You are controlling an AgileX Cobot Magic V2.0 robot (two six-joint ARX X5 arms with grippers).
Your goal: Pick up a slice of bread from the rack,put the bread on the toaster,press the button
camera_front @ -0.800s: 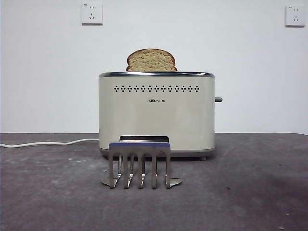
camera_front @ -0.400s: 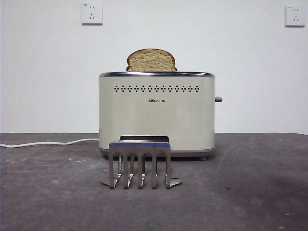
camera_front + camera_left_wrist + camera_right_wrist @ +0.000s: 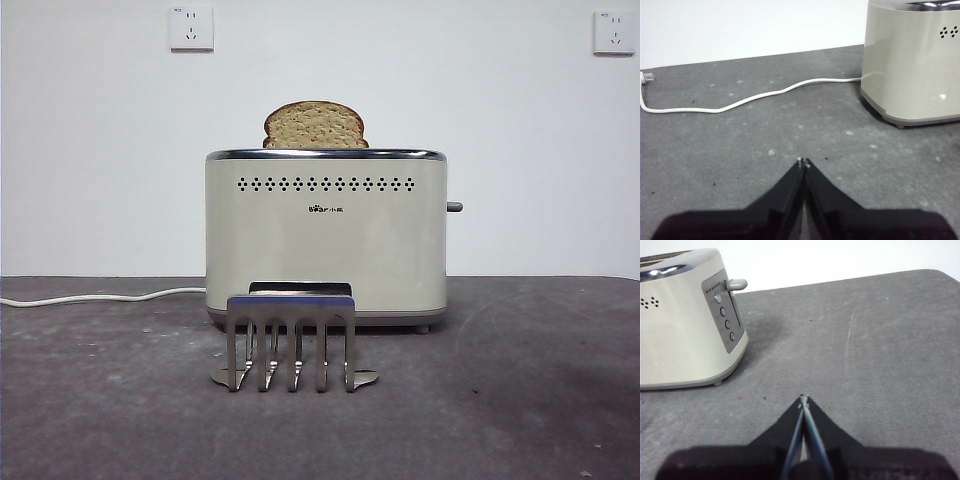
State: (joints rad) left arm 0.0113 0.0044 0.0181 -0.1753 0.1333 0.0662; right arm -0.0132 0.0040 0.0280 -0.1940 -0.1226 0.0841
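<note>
In the front view you had the slice of bread [image 3: 315, 126] standing in the toaster [image 3: 326, 235], the rack [image 3: 290, 340] bare in front, and the button [image 3: 454, 207] jutting from one narrow end; neither arm showed. The left wrist view gave you the left gripper [image 3: 803, 162] closed on nothing, over bare table well short of the cord [image 3: 740, 102]. In the right wrist view your right gripper [image 3: 803, 401], also closed and empty, faced the button's end, so it was probably the nearer arm; the slot was hidden.
</note>
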